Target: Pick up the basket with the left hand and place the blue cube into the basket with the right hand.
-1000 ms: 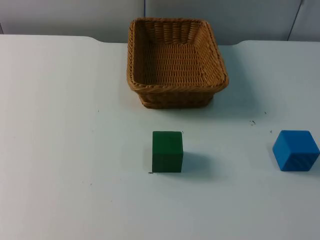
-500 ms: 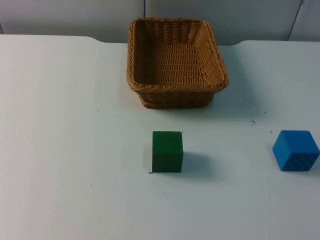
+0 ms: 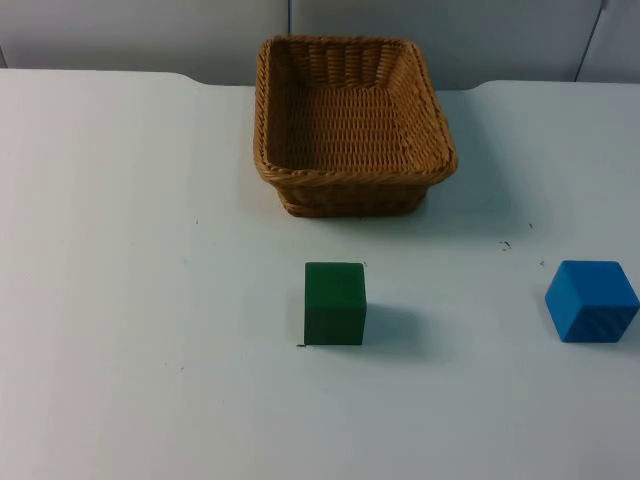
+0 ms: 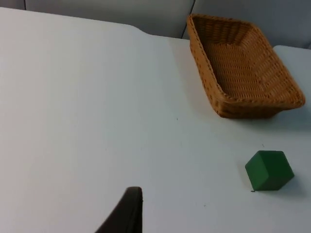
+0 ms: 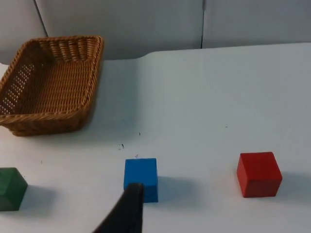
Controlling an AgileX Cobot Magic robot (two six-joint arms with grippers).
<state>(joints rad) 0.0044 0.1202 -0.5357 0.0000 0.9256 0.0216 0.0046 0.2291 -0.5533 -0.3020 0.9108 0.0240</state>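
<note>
The basket [image 3: 352, 125] stands upright on the table [image 3: 120, 300] at the middle of its far edge, close to the grey wall [image 3: 150, 30], with nothing inside it. The blue cube [image 3: 590, 300] rests on the table toward the right edge, nearer the front than the basket and well apart from it. A green cube [image 3: 335, 303] sits in front of the basket, near the table's middle, between basket and front edge. A red cube [image 5: 259, 174] lies beyond the blue cube, farther toward the right edge. One fingertip of my left gripper [image 4: 124, 213] hangs above bare table, well apart from the basket and green cube. One fingertip of my right gripper [image 5: 126, 211] hangs just before the blue cube. I cannot tell whether either gripper's fingers are spread or closed; neither grasps anything.
</note>
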